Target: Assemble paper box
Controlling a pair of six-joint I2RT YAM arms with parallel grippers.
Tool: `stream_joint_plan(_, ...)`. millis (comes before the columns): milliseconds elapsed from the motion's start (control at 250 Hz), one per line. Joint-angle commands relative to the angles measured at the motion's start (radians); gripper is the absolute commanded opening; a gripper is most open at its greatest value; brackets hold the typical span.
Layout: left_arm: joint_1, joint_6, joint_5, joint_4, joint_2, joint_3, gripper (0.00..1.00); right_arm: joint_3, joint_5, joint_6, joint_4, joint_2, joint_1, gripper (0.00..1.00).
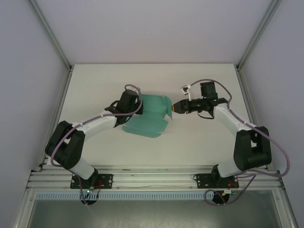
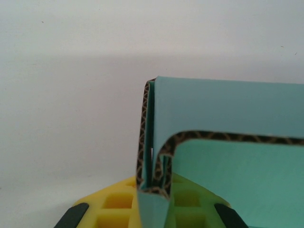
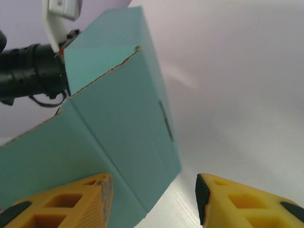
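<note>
The paper box (image 1: 149,116), teal corrugated card, is half-folded and sits at the centre of the overhead frame, with one wall raised and a flap lying flat toward the lower middle. The left pincer (image 1: 134,105) grips the box's left side. In its wrist view, the left pincer (image 2: 152,192) is clamped on a doubled-over wall of the paper box (image 2: 228,109). The right pincer (image 1: 175,108) is at the upright flap on the right, jaws apart. In its own view, the right pincer (image 3: 153,185) straddles an edge of the paper box (image 3: 118,123) without touching it. This looks like the wall-folding step. The next move probably calls for the right pincer to close on that flap or push it inward while the left holds steady. The white worktop (image 1: 142,78) is bare, enclosed by pale panels and aluminium posts (image 1: 50,33).
</note>
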Motion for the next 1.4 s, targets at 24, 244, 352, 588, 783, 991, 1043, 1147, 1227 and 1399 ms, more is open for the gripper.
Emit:
stream_joint_plan(24,0.003,0.009,-0.043,-0.021,0.003,0.03,0.0,0.045,-0.032,-0.087,-0.089,0.029,0.044,0.5)
stream_joint_plan(244,0.003,0.017,-0.064,-0.041,0.028,0.035,0.0,0.041,0.032,-0.075,-0.083,0.032,0.083,0.55)
stream_joint_plan(352,0.002,0.026,-0.048,-0.027,0.028,0.026,0.0,0.035,0.087,-0.009,-0.016,0.03,0.09,0.57)
stream_joint_plan(588,0.001,0.036,-0.06,-0.044,0.047,0.044,0.0,0.082,0.24,0.071,0.042,0.07,0.141,0.54)
stream_joint_plan(783,-0.007,0.025,-0.086,-0.05,0.063,0.05,0.0,0.088,0.453,0.187,0.125,0.141,0.204,0.4)
stream_joint_plan(991,-0.019,0.032,-0.1,-0.058,0.091,0.049,0.0,0.06,0.711,0.331,0.265,0.2,0.257,0.28)
stream_joint_plan(1043,-0.023,0.03,-0.112,-0.06,0.101,0.046,0.0,0.064,0.772,0.358,0.266,0.224,0.261,0.28)
stream_joint_plan(1147,-0.031,0.024,-0.135,-0.082,0.131,0.057,0.0,0.055,0.762,0.389,0.294,0.267,0.264,0.32)
stream_joint_plan(1227,-0.036,0.023,-0.141,-0.084,0.147,0.054,0.0,0.039,0.729,0.407,0.339,0.29,0.27,0.37)
stream_joint_plan(1399,-0.045,0.017,-0.136,-0.087,0.178,0.066,0.0,0.039,0.663,0.429,0.411,0.337,0.274,0.43)
